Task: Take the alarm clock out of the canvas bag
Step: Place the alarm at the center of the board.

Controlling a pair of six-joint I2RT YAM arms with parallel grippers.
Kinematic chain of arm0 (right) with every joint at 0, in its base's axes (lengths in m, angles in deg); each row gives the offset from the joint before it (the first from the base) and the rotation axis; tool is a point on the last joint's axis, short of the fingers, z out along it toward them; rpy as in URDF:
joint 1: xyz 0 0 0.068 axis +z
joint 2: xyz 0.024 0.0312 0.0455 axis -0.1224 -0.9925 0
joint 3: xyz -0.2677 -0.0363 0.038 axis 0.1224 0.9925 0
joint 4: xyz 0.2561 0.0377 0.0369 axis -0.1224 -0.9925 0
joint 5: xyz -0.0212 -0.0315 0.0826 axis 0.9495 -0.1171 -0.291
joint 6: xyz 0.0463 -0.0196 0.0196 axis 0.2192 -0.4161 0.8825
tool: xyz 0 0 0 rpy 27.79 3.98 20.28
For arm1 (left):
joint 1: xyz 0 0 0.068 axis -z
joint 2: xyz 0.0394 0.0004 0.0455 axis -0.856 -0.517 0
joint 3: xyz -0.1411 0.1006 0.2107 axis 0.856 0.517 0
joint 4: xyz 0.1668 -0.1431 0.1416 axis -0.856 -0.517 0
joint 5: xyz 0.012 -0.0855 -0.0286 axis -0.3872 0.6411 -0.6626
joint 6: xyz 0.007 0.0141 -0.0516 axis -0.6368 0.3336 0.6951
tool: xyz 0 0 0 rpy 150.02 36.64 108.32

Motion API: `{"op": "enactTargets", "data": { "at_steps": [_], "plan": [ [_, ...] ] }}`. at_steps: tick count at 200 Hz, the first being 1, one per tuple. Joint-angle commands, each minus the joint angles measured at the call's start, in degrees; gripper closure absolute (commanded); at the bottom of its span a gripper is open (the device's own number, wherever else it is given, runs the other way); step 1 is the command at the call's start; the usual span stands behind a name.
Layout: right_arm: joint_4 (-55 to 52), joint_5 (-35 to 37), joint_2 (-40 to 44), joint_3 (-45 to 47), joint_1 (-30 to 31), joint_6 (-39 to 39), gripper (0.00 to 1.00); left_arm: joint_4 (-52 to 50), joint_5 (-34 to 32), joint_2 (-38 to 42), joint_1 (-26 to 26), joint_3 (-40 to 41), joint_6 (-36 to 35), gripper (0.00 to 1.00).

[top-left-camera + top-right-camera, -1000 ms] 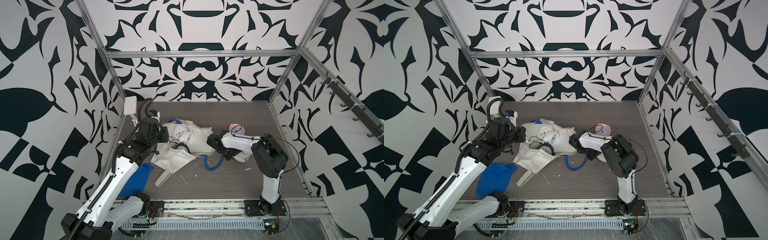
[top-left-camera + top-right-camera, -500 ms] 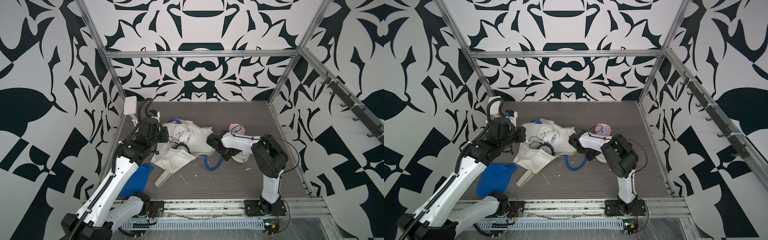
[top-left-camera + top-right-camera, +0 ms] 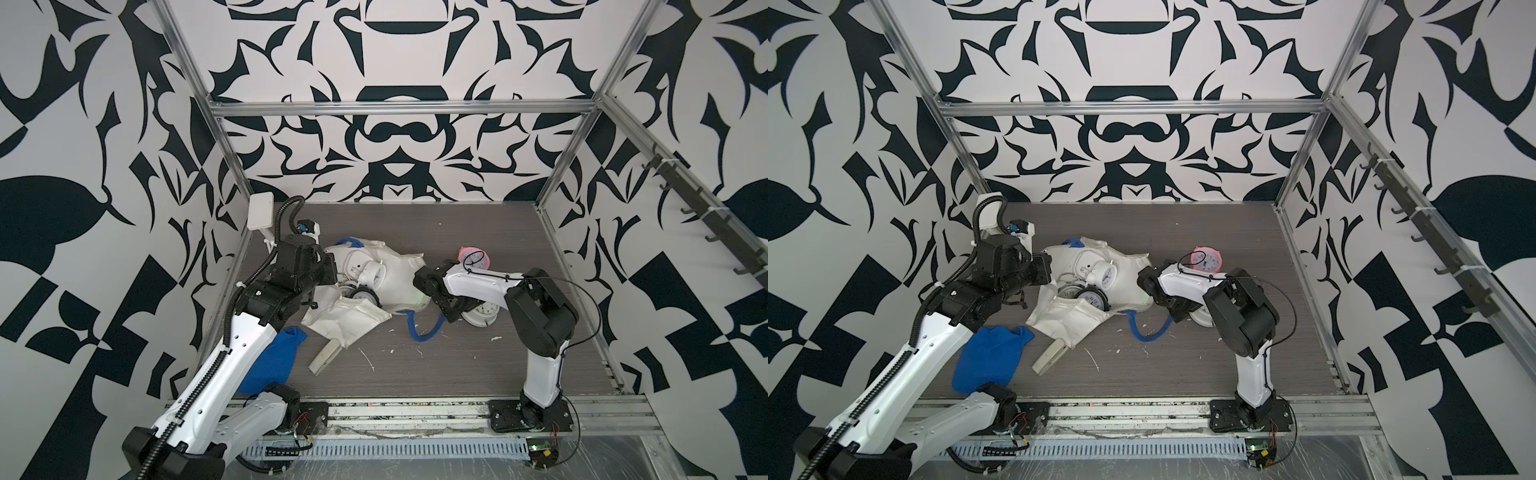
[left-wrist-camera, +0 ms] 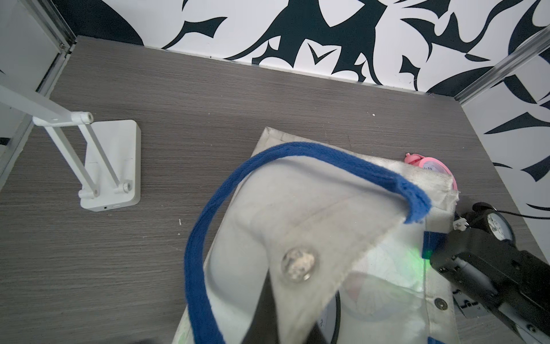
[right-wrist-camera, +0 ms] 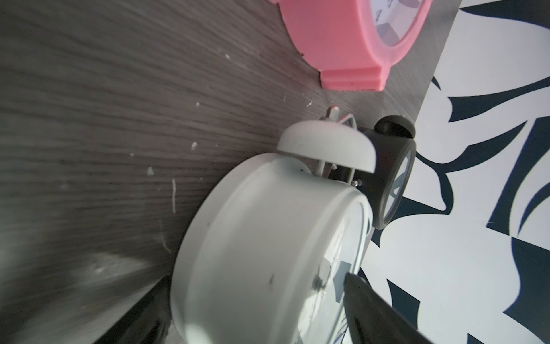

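The off-white canvas bag [image 3: 399, 274] lies crumpled mid-table, its mouth toward the left arm. My left gripper [image 4: 285, 315] is shut on the bag's rim flap by the snap button, holding it up; a blue handle [image 4: 208, 238] arches over it. Inside the mouth lie a white twin-bell alarm clock [image 3: 1104, 274] and a dark-rimmed one [image 3: 1090, 299]. To the right of the bag, my right gripper [image 5: 256, 315] is open, its fingers standing on either side of a white alarm clock [image 5: 268, 238] that rests on the table [image 3: 484, 311].
A pink clock [image 3: 473, 259] stands behind the right arm, and a small dark clock [image 5: 393, 184] sits by the white clock at the right gripper. The bag's other blue handle [image 3: 419, 328] loops on the table. A blue cloth [image 3: 270, 361], a beige stapler [image 3: 324, 357] and a white lamp base [image 4: 113, 166] lie at the left.
The right gripper's jaws have spread wider round the white clock on the table. The left arm, the bag and the clocks stand as before.
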Motion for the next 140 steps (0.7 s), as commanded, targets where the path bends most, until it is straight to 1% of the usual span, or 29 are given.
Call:
{"op": "enactTargets", "data": {
  "at_steps": [1,65,81,140],
  "plan": [
    [-1.31,-0.41,3.99,0.04,-0.28,1.39,0.09,3.09,0.3,1.02,-0.22,-0.23,0.89,1.0],
    [-2.27,-1.78,7.92,0.29,-0.28,0.65,0.09,2.99,0.72,1.11,-0.22,-0.45,1.2,1.0],
    [-2.28,-3.05,9.74,0.07,-0.28,0.21,0.09,2.96,0.95,1.02,-0.22,-0.41,1.32,1.0],
    [2.21,-13.17,24.28,-1.44,0.55,-2.73,0.09,2.95,2.1,0.95,-0.28,-1.09,1.6,1.0]
  ]
}}
